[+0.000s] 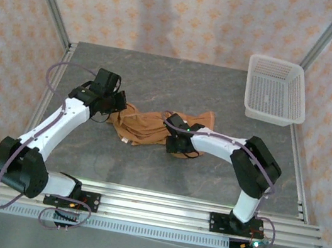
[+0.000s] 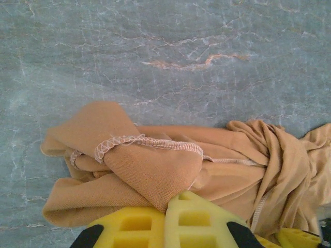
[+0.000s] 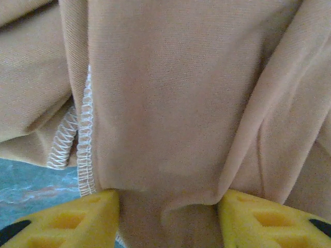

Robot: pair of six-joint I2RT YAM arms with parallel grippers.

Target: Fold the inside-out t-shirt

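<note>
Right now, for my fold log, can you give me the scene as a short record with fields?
garment: t-shirt, orange-tan, crumpled in a heap mid-table, seams showing
left gripper: shut on a fold at the t-shirt's left end
right gripper: jaws apart with cloth bunched between; grip unclear
basket: white, far right corner of the table, apart from the t-shirt
fold state: not yet folded

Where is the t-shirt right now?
In the top view the orange-tan t-shirt lies crumpled mid-table, between the left gripper at its left end and the right gripper on its near edge; the white basket sits apart, far right.
</note>
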